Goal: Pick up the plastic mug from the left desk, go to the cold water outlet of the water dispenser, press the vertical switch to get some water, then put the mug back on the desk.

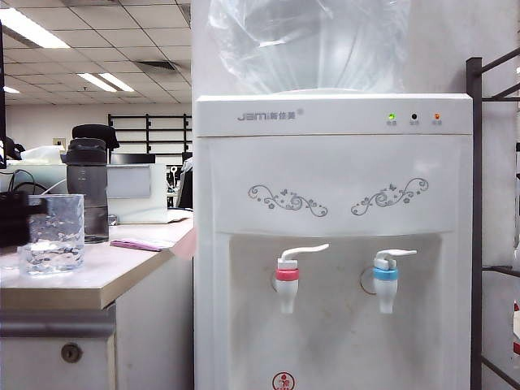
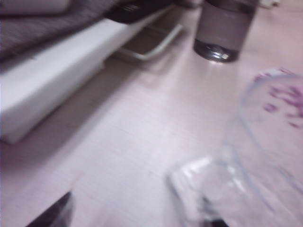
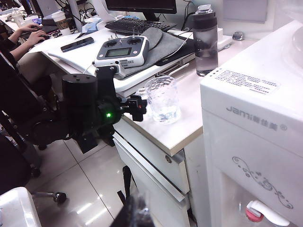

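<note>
Nearest us, the plastic mug (image 2: 246, 179) looks light, stiff and slippery; our left gripper (image 3: 137, 108), fingers apart, should straddle its dimpled wall. Right gripper (image 3: 135, 215): fingers together.

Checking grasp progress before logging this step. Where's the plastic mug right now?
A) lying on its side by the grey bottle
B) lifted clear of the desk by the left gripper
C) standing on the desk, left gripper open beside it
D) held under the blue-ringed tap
C: the plastic mug stands upright on the left desk, with the left gripper open right beside it, not yet closed on it.
</note>
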`<state>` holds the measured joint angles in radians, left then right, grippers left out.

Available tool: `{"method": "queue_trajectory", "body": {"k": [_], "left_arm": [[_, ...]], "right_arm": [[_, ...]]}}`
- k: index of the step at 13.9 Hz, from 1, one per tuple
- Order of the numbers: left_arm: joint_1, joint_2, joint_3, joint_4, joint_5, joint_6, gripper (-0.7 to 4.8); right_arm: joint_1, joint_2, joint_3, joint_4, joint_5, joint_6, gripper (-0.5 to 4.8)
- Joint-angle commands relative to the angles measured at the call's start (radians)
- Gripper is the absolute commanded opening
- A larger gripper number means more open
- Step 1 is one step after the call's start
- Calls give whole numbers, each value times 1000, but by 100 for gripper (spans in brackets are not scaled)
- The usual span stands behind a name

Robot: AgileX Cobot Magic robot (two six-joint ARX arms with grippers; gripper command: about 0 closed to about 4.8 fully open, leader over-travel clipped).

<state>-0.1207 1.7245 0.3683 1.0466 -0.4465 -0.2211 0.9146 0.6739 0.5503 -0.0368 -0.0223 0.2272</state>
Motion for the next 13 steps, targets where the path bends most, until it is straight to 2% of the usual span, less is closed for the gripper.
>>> {"method": "queue_trajectory", "body": {"k": [1, 3, 7, 13], "left_arm": [[47, -1, 6, 10, 29, 5, 343], [89, -1, 16, 10, 113, 24, 343], [98, 0, 42, 8, 157, 145, 343], [98, 11, 75, -6, 155, 143, 341]], "right_arm": [[1, 0, 4, 10, -2, 0, -6], [0, 0, 4, 10, 2, 0, -6], [-1, 1, 3, 10, 2, 0, -7], [0, 1, 3, 10, 2, 0, -7]]}}
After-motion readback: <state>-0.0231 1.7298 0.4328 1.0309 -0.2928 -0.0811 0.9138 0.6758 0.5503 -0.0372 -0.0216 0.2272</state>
